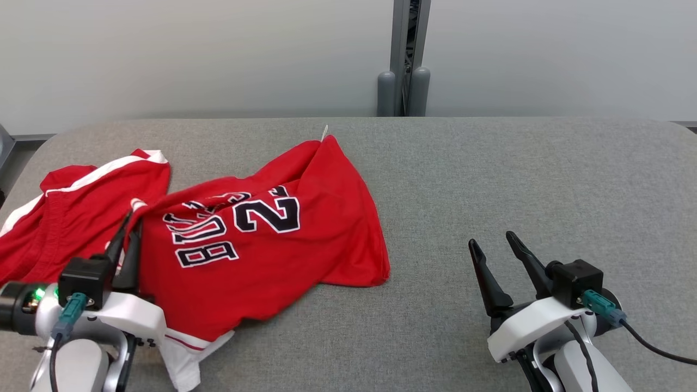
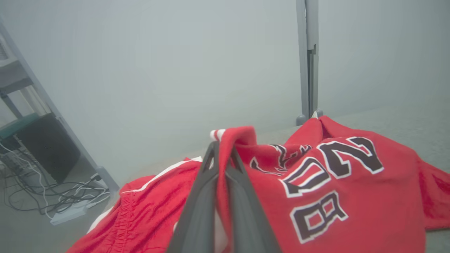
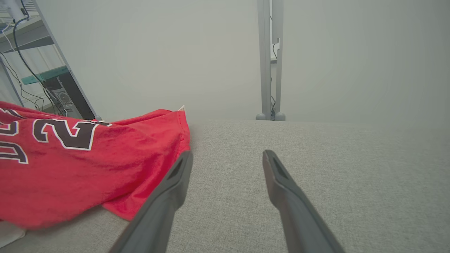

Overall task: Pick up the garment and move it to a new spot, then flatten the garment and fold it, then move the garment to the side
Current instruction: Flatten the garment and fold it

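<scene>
The garment (image 1: 261, 234) is a red basketball jersey with black-and-white lettering and white trim, lying rumpled across the left half of the grey table (image 1: 490, 179). My left gripper (image 1: 132, 215) is shut on a raised fold of the garment (image 2: 327, 182) near its white-trimmed edge; in the left wrist view the two fingers (image 2: 207, 189) pinch red cloth between them. My right gripper (image 1: 493, 242) stands open above bare table at the lower right, its fingers (image 3: 175, 182) apart with nothing between them. The garment's right edge (image 3: 105, 165) lies just left of that gripper.
A grey post (image 1: 404, 60) stands behind the table's far edge against a pale wall. A metal rack with a dark box and loose cables (image 2: 45, 182) stands off the table's left side. The table's right half is bare grey fabric.
</scene>
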{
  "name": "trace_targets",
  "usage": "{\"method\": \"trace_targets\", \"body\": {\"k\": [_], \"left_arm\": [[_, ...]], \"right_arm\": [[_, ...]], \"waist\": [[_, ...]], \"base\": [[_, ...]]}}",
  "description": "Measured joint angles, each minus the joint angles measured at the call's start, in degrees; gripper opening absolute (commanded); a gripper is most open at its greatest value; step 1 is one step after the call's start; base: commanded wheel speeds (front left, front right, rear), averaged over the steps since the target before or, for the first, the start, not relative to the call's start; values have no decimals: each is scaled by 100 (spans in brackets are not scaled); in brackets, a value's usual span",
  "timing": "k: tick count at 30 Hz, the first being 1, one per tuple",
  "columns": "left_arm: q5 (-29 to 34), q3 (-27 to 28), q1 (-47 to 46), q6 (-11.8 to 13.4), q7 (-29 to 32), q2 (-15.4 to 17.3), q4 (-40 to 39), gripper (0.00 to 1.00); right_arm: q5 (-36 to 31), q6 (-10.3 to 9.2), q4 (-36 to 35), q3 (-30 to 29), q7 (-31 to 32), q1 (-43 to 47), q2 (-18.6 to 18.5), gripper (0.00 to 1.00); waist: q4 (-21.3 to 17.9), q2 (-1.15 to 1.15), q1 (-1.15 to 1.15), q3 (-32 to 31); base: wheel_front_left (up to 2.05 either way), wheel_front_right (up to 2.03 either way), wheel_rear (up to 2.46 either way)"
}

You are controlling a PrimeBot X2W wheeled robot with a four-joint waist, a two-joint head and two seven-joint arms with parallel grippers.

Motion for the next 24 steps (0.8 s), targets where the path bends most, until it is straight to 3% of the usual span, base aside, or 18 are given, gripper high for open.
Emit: {"method": "trace_targets", "body": {"k": [4,9,19,24], "left_arm": [[188,35,151,235,453,323,-902,0],[108,-126,321,148,780,298,-1256,0],[-229,-531,-197,-408,321,-394,493,0],[-213,-542,-567,-524,35,-582,1367,0]], "right_arm": [[18,0,-11,19,0,18,-2,100],[68,0,-41,77,0,9,0,100],[64,0,-45,116,0,-163,1,100],[49,0,-35,82,0,-170,-2,100]], "waist": [[-55,0,0,4],[-183,0,0,81],[-533,0,0,293],[-650,0,0,351]], "base": [[0,0,0],[0,0,0],[0,0,0],[0,0,0]]}}
